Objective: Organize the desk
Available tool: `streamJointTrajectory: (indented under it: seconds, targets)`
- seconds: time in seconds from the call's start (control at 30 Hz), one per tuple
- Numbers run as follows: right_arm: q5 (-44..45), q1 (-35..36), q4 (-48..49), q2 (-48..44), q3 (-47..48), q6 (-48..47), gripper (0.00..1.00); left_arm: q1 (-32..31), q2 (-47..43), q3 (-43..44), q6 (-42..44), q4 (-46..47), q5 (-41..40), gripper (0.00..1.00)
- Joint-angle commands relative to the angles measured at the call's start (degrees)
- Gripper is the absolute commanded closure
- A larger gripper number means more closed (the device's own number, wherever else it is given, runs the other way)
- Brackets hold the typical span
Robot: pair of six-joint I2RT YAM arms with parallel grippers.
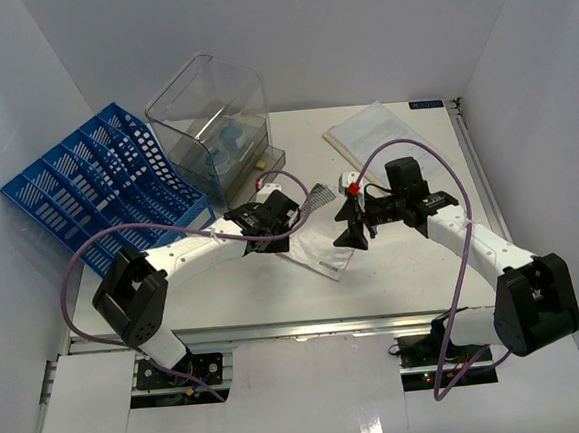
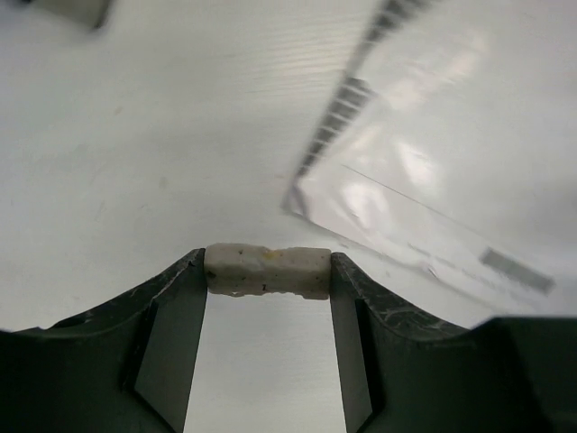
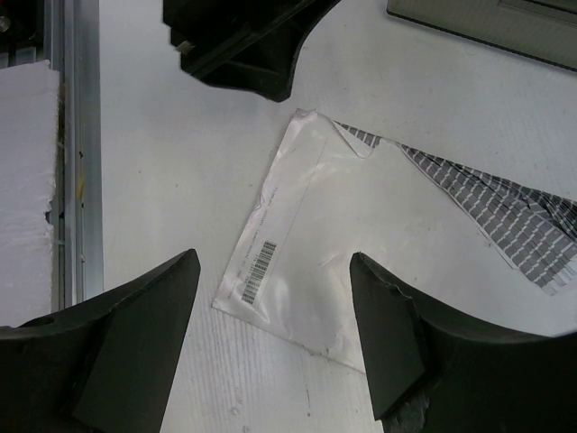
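Observation:
The desk (image 1: 405, 278) is a large white tabletop with a metal rail along its edges. My left gripper (image 1: 274, 213) is just in front of the clear bin. In the left wrist view it (image 2: 268, 281) is shut on a small, dirty white block (image 2: 268, 271) like an eraser, pinched end to end between the fingertips above the desk (image 2: 135, 162). A white plastic mailing bag (image 1: 317, 244) with a barcode label lies flat mid-desk, to the right of the block (image 2: 451, 180). My right gripper (image 1: 354, 226) hangs open over the bag (image 3: 334, 234), with nothing between its fingers (image 3: 275, 271).
A blue slotted file rack (image 1: 97, 187) lies at the left. A clear plastic bin (image 1: 212, 122) with blue items inside stands at the back, with a small yellowish piece (image 1: 260, 163) beside it. A paper booklet (image 1: 378, 134) lies at the back right. The metal rail (image 3: 77, 135) borders the desk.

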Motion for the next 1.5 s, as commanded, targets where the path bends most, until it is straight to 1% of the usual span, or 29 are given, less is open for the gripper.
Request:
streamJointTrajectory:
  seconds: [0.0, 0.03, 0.1, 0.13, 0.2, 0.3, 0.47, 0.53, 0.6, 0.73, 0.93, 1.1, 1.33, 1.47]
  targets:
    - [-0.3, -0.3, 1.1, -1.3, -0.4, -0.3, 0.26, -2.2, -4.8, 2.6, 28.7, 9.6, 7.3, 1.0]
    - [-0.3, -0.4, 1.1, -1.3, -0.4, -0.3, 0.26, -2.2, -4.9, 3.3, 34.0, 9.9, 10.5, 1.0]
    - [-0.2, -0.6, 1.1, -1.5, -0.5, -0.4, 0.26, -2.2, -4.1, 5.7, 42.0, 8.2, 13.7, 1.0]
    - [-0.1, -0.7, 1.0, -1.5, -0.6, -0.6, 0.26, -2.2, -3.6, 7.0, 47.4, 6.5, 15.0, 1.0]
    - [-0.3, -0.8, 1.1, -1.4, -0.7, -0.7, 0.26, -1.9, -3.0, 8.2, 56.1, 4.9, 13.7, 1.0]
    - [-0.2, -1.1, 1.0, -1.1, -0.6, -0.8, 0.26, 0.2, -1.8, 9.0, 65.5, 5.5, 13.1, 1.0]
    - [-0.1, -1.4, 1.1, -0.8, -0.6, -0.9, 0.26, 5.8, 2.8, 14.2, 73.6, 6.9, 14.6, 1.0]
    - [0.0, -1.6, 1.1, -0.7, -0.6, -0.9, 0.26, 7.1, 4.5, 15.2, 76.7, 8.2, 13.3, 1.0]
    - [0.1, -1.9, 1.1, -0.9, -0.6, -1.0, 0.26, 7.8, 6.0, 15.5, 81.3, 10.1, 10.1, 1.0]
    - [0.0, -2.5, 1.1, -0.7, -0.8, -1.3, 0.26, 8.9, 10.5, 19.5, 84.7, 11.3, 4.9, 1.0]
    - [-0.2, -2.5, 1.1, 0.9, -0.6, -1.6, 0.26, 8.9, 15.3, 22.1, 90.1, 11.8, 0.3, 1.0]
    - [-0.1, -2.6, 1.1, 2.0, -0.5, -1.7, 0.26, 9.1, 17.1, 22.1, 95.1, 14.8, -3.8, 1.0]
    - [-0.4, -2.6, 0.8, 3.0, -0.4, -2.0, 0.26, 10.3, 19.3, 22.4, 98.2, 18.6, -6.8, 1.0]
    - [-0.7, -2.6, 0.7, 3.2, -0.2, -2.0, 0.26, 11.1, 19.5, 21.1, 98.1, 20.1, -7.1, 0.95]
